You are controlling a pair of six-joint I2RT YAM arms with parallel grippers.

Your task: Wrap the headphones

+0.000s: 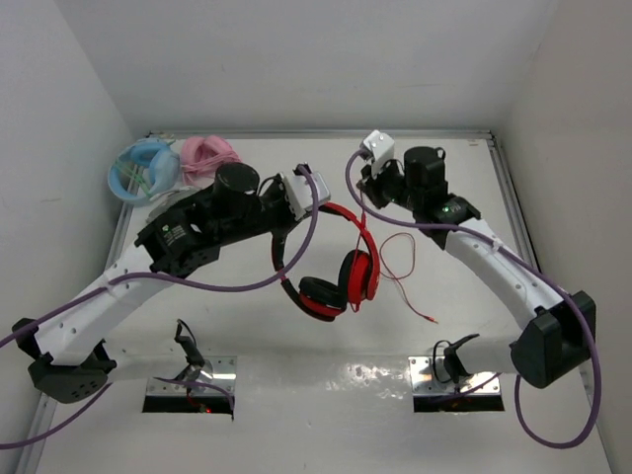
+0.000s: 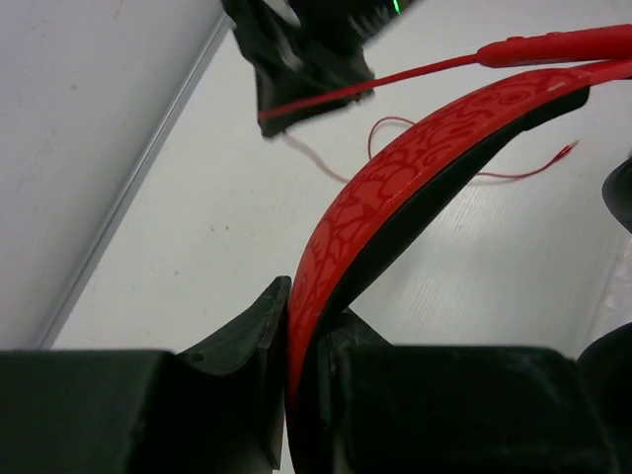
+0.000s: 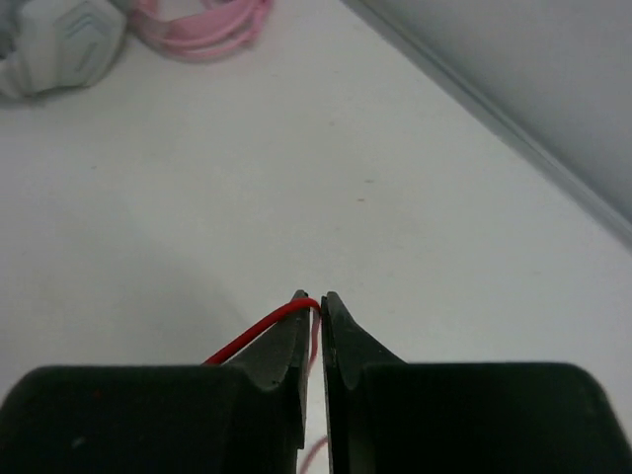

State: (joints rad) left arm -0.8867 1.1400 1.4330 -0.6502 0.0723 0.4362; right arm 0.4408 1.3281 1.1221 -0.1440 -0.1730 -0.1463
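Red headphones [image 1: 341, 281] sit in the middle of the top view, ear cups low with black cushions facing inward and the headband [image 1: 363, 235] arching up toward the upper centre. I can't tell if the cups touch the counter [image 1: 247, 341]. The left end effector [image 1: 316, 202] is clenched on the headband. In the left wrist view the patterned red band [image 2: 395, 188] with its black underside curves down between the two black fingers [image 2: 247, 336], pinched at the bottom centre. The thin red cable [image 1: 395, 259] loops loosely on the counter just right of the cups, its plug end lying toward the lower right of centre. Another stretch rises to the right end effector [image 1: 365, 180], above and right of the headband. The right end effector is closed on the cable, and the right wrist view shows the red strand [image 3: 262, 331] coming in from the left and nipped between the fingertips [image 3: 296, 326] with barely a slit between them. The left wrist view shows the same pinch at upper left, with the cable [image 2: 425, 67] stretched across the top. Upper left of the top view, well apart from all this, are a pink pair [image 1: 209, 155] and a light blue pair [image 1: 141, 171], side by side near the back wall.
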